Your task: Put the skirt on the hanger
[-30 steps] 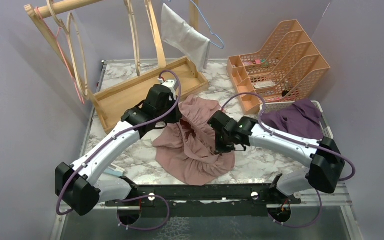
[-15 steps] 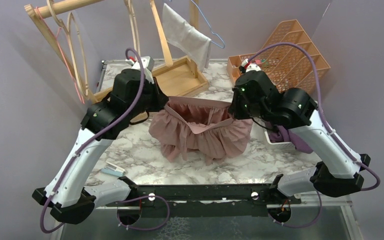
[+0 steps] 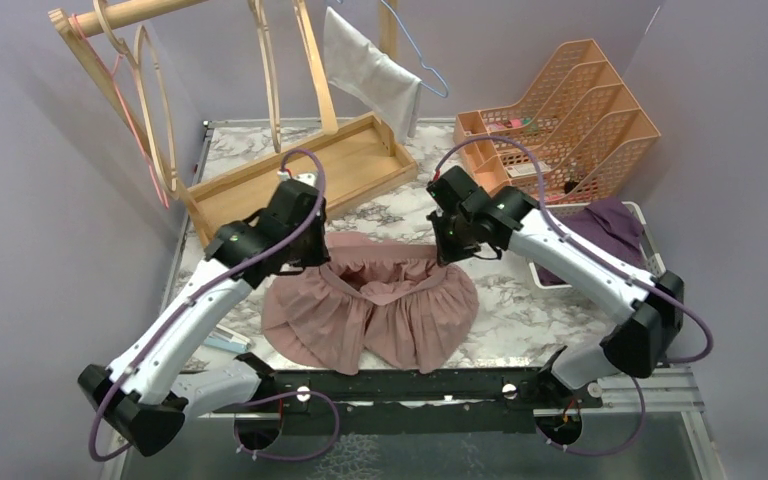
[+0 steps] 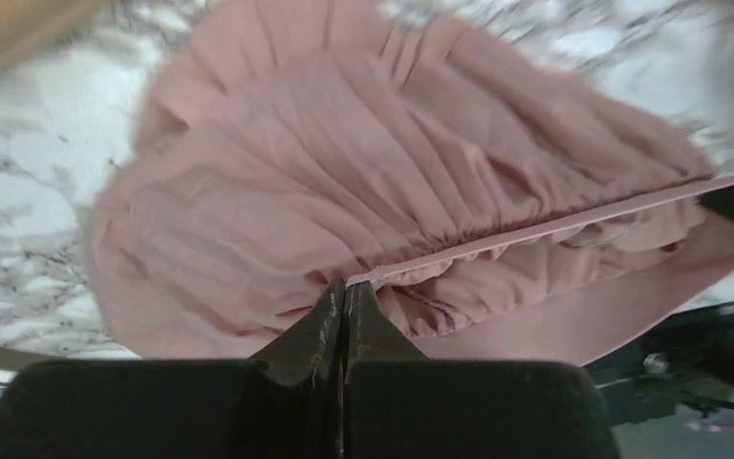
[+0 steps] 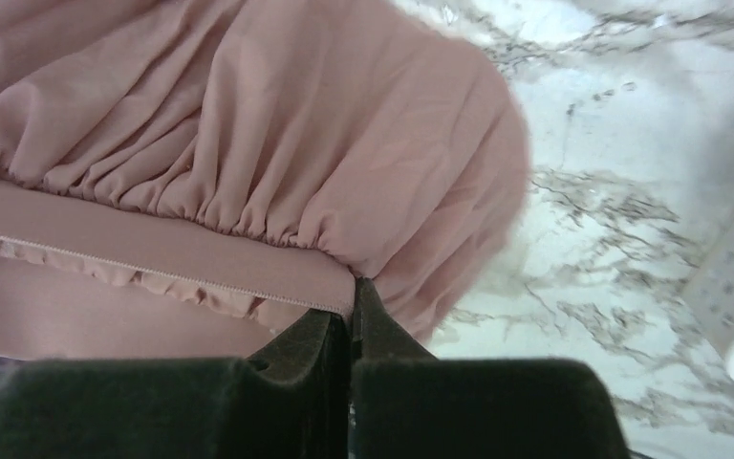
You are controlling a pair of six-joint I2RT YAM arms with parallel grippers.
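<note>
The pink pleated skirt (image 3: 370, 310) lies spread on the marble table, its waistband (image 3: 385, 250) stretched taut between my two grippers. My left gripper (image 3: 312, 256) is shut on the waistband's left end (image 4: 373, 275). My right gripper (image 3: 451, 250) is shut on the waistband's right end (image 5: 315, 287). In each wrist view the gripper (image 4: 344, 285) (image 5: 352, 287) shows both fingers pressed together on the fabric edge. Wooden hangers (image 3: 150, 110) hang on a rack at the back left. A blue wire hanger (image 3: 425, 62) at the back carries a white cloth (image 3: 370, 70).
A wooden tray (image 3: 260, 185) lies behind the left gripper. An orange mesh file organiser (image 3: 560, 120) stands at the back right. A purple garment (image 3: 600, 235) rests in a white basket (image 3: 652, 255) on the right. A small pale object (image 3: 225, 341) lies by the left arm's base.
Both grippers lifted the skirt off the table and pulled its waistband wide, then came down and nearer. The skirt now lies flatter and more spread out.
</note>
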